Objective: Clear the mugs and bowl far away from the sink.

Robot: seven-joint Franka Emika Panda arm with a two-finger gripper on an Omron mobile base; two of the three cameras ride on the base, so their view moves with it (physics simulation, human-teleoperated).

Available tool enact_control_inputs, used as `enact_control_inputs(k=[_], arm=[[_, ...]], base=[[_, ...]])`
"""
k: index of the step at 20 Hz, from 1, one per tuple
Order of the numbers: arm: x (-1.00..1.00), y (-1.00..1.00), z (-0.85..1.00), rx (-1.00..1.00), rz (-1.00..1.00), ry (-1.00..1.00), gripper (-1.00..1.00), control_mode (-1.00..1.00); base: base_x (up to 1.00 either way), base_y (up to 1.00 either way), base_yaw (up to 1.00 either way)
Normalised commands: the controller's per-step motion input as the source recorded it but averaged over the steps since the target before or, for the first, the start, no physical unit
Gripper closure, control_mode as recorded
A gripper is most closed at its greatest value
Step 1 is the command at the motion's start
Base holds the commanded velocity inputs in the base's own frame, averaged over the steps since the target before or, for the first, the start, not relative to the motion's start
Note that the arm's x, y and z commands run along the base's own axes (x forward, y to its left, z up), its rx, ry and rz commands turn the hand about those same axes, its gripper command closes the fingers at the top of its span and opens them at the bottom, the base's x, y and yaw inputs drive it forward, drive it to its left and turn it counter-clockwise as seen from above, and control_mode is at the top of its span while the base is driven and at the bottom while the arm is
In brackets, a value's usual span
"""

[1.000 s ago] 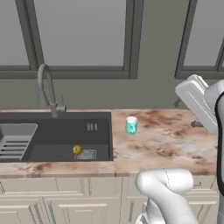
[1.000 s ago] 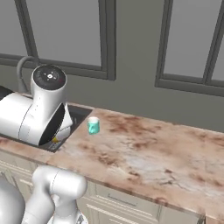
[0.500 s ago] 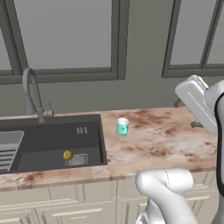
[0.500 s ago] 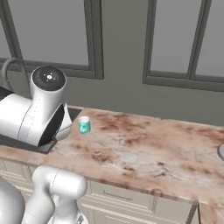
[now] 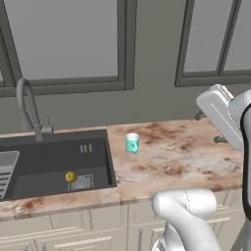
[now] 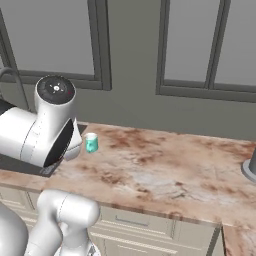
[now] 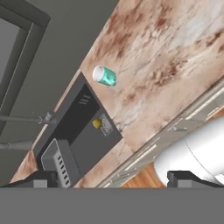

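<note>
A smooth teal mug [image 5: 132, 143] stands on the mottled stone table [image 5: 181, 157] near the dark rectangular sink's [image 5: 54, 164] right edge, a small yellow fruit [image 5: 70, 177] lying inside the basin, while the hand [image 7: 113, 179] hangs wide open and empty.

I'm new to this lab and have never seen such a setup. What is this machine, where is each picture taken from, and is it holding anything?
It is a rendered kitchen with a white robot arm on a driving base. Two pictures come from cameras on the base, behind the arm to its left and right. The third looks along the end effector, whose jaws stand wide open and hold nothing. On the marbled counter a teal mug stands just right of the dark sink. A yellow fruit sits in the basin, with a ribbed rack at its left end and a curved faucet behind.
</note>
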Motion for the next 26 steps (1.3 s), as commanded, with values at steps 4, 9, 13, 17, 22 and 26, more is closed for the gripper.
enact_control_inputs(k=[4,9,13,17,22,26], arm=[[0.41,0.07,-0.36,0.0,-0.04,0.15,-1.0,-1.0],[0.5,0.2,-0.42,-0.01,0.0,0.01,-1.0,-1.0],[0.69,0.32,-0.34,0.0,0.03,-0.02,-1.0,-1.0],[0.61,0.43,-0.28,-0.08,0.05,-0.04,-1.0,-1.0],[0.41,0.31,-0.29,-0.15,0.14,0.0,-1.0,-1.0],[0.26,0.14,-0.32,-0.19,0.15,0.0,-1.0,-1.0]], base=[[0.0,0.0,0.0],[0.0,0.0,0.0],[0.0,0.0,0.0],[0.0,0.0,0.0],[0.0,0.0,0.0],[0.0,0.0,0.0]])
